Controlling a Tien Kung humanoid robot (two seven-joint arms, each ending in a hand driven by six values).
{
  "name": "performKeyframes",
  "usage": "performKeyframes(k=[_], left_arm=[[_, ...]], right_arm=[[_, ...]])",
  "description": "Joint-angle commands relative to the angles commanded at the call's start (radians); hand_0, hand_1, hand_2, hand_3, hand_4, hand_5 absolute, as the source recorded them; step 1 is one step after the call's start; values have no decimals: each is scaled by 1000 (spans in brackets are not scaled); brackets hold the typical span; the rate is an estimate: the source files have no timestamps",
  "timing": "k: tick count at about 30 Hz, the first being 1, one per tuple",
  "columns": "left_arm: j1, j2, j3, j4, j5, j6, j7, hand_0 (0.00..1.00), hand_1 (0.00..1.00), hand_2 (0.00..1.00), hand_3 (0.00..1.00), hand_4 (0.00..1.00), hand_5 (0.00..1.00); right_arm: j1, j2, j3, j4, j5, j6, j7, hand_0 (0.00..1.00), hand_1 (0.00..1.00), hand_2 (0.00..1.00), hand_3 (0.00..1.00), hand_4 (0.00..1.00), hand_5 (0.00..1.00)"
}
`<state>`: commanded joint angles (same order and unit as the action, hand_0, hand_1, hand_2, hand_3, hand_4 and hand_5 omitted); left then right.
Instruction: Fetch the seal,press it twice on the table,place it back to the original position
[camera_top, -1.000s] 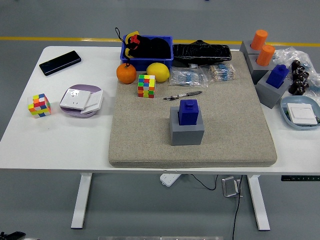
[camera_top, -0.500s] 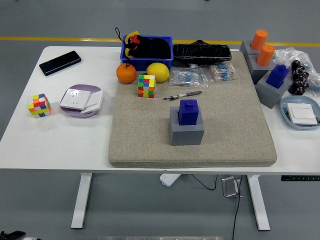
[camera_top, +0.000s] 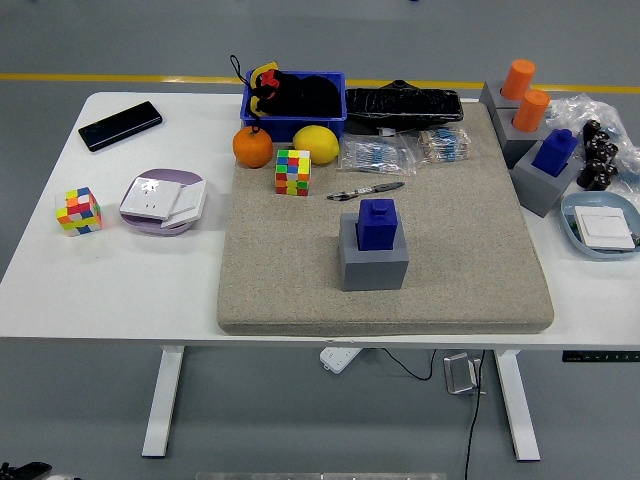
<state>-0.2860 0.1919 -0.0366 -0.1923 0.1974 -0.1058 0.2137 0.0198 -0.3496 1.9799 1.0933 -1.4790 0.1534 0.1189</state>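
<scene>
No robot hand shows up anywhere, so can't tell what state either one's in; the blue block-shaped seal (camera_top: 378, 222) sits upright in its grey square holder (camera_top: 373, 265), mid beige felt mat (camera_top: 290, 270) on the white tabletop (camera_top: 110, 280); a black pen (camera_top: 365, 190) lies just behind it.

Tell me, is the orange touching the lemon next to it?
Apart. The head view shows a strip of beige mat between the orange and the lemon, in front of the blue bin.
</scene>
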Motion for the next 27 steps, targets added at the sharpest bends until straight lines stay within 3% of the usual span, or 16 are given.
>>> performKeyframes(k=[27], left_arm=[[0, 0, -5, -1, 10, 0, 2, 723, 693, 681, 749, 686, 258]], right_arm=[[1, -6, -9, 0, -1, -4, 7, 836, 744, 780, 767, 906, 378]])
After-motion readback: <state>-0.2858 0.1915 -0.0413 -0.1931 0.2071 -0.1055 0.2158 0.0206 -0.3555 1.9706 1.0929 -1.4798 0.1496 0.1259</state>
